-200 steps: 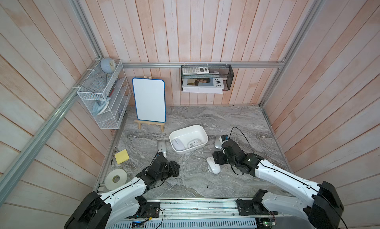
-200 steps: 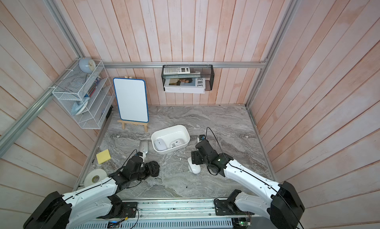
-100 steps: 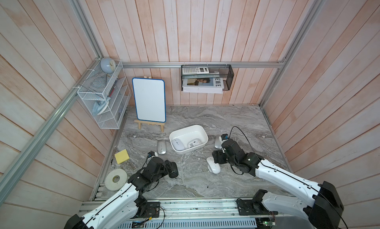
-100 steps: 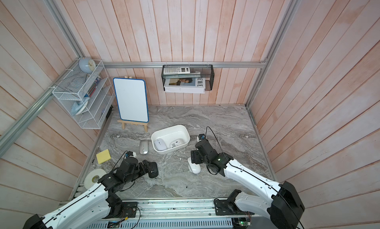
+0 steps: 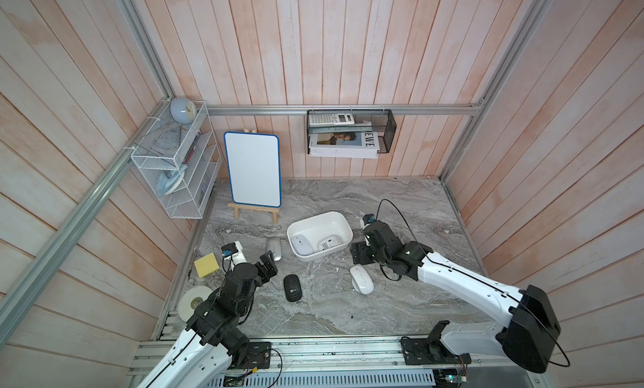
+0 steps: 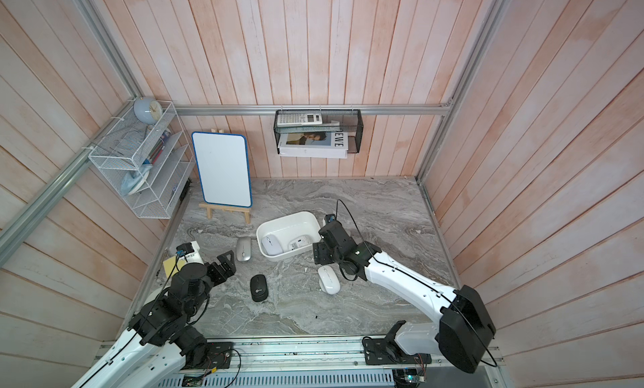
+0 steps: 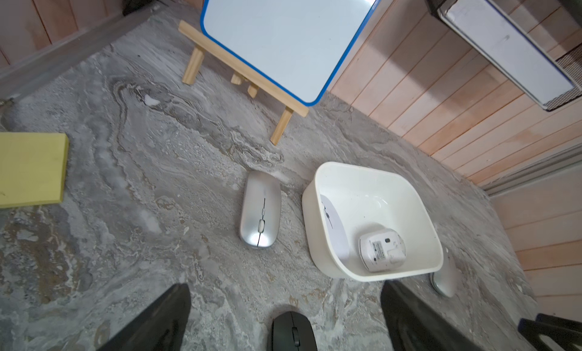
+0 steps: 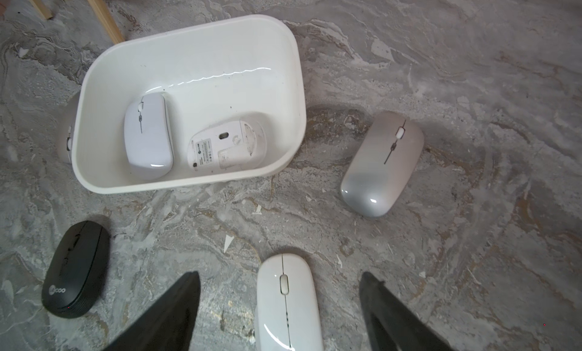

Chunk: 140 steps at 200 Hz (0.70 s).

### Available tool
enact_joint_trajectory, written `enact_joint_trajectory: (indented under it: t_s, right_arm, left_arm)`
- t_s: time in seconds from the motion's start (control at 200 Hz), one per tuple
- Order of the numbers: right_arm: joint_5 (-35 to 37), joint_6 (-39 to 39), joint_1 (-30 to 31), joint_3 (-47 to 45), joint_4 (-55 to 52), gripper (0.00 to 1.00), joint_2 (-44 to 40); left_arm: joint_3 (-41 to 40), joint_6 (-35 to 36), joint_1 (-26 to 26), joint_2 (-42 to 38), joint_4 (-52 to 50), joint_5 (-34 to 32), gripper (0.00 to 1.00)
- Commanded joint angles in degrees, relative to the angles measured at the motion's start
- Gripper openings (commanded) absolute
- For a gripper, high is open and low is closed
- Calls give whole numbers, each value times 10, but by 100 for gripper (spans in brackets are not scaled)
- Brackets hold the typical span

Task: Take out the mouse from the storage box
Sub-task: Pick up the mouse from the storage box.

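Marble tabletop (image 5: 400, 201), storage box (image 5: 319, 224); pink plank walls (image 5: 348, 55).

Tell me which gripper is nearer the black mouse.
Left. The left gripper is above and to the left of the black mouse; the right gripper is farther off, by the loose white mouse.

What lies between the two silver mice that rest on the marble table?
The white storage box. In the left wrist view it stands between the fully seen silver mouse and the half-hidden silver mouse.
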Motion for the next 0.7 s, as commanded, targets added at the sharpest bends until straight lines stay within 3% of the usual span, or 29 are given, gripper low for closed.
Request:
enact_joint_trajectory:
  t_s: [0.0, 0.275, 0.695]
  right_arm:
    - [-19, -21, 6, 63, -23, 84, 59]
    - [-28, -45, 28, 255, -81, 83, 238]
    - [-57, -53, 52, 522, -192, 83, 460]
  left_arm:
    - [-15, 39, 2, -25, 15, -48, 100]
    - [-67, 73, 4, -49, 28, -84, 100]
    - [-89, 81, 3, -93, 44, -83, 100]
